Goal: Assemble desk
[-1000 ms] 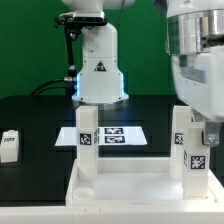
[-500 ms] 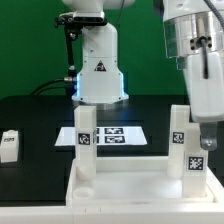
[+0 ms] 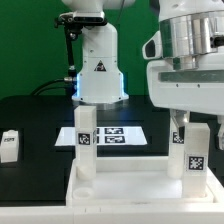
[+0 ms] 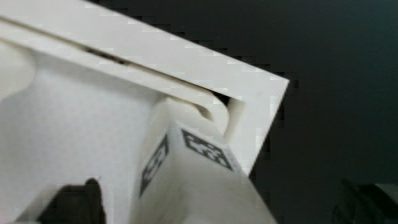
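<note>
The white desk top lies at the front of the black table with its raised rim up. White square legs with marker tags stand upright in it: one on the exterior view's left and two on its right, a rear one and a front one. My gripper hangs large just above the front right leg, open. In the wrist view that tagged leg rises from the desk top's corner between the dark fingertips, which stand apart from it on both sides.
A loose white leg lies on the table at the exterior view's left. The marker board lies flat behind the desk top. The white robot base stands at the back, with cables beside it.
The jaws have opened wide off the front right leg. The gripper has turned and now fills more of the exterior view's upper right. The leg stays standing.
</note>
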### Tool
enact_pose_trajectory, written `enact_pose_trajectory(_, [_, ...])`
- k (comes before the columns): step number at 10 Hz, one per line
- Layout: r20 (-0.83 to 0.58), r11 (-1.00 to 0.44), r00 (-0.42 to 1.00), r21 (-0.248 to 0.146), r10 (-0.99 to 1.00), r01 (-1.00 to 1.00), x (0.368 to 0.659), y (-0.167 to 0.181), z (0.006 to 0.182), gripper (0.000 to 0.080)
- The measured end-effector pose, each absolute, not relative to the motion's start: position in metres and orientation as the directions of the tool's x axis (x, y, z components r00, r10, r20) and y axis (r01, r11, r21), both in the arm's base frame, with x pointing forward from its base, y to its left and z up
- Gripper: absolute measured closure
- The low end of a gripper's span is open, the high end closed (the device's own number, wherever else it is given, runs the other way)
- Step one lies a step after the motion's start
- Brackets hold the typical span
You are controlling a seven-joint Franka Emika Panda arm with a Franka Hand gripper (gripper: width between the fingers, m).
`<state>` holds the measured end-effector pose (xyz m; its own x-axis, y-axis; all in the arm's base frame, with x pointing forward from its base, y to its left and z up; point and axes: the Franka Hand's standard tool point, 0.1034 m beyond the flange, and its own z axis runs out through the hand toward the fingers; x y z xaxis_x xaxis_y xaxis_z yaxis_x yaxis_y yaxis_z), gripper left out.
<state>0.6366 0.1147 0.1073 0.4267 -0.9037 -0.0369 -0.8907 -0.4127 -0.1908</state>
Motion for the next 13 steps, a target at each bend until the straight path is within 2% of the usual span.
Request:
enact_pose_trajectory(1, [-0.029,-0.448,0.461,-0.191,-0.887,-0.873,0.637,0.115,0.107,0.015])
enact_pose_trajectory(2, [0.047,-0.649,0.651,-0.155,-0.758,-0.745,0.636,0.114,0.108,0.015])
enact_pose_trajectory(3, [0.096,-0.777,0.772,-0.126,-0.629,-0.617,0.638,0.112,0.11,0.015])
enact_pose_trajectory(4, [0.125,-0.831,0.822,-0.115,-0.556,-0.545,0.64,0.109,0.11,0.015])
enact_pose_trajectory(5, [0.123,-0.824,0.815,-0.117,-0.566,-0.555,0.639,0.11,0.109,0.015])
enact_pose_trajectory(6, [0.119,-0.805,0.796,-0.121,-0.593,-0.581,0.639,0.109,0.109,0.0277])
enact_pose_trajectory(7, [0.119,-0.806,0.797,-0.12,-0.592,-0.58,0.639,0.109,0.109,0.0277])
enact_pose_trajectory(8, [0.11,-0.766,0.759,-0.129,-0.642,-0.63,0.639,0.11,0.109,0.0416])
enact_pose_trajectory(9, [0.1,-0.708,0.701,-0.135,-0.706,-0.694,0.639,0.107,0.109,0.0512])
enact_pose_trajectory(12, [0.042,-0.426,0.424,-0.143,-0.905,-0.893,0.638,0.105,0.109,0.0512])
enact_pose_trajectory(13, [0.004,-0.22,0.222,-0.15,-0.975,-0.964,0.637,0.104,0.108,0.0512])
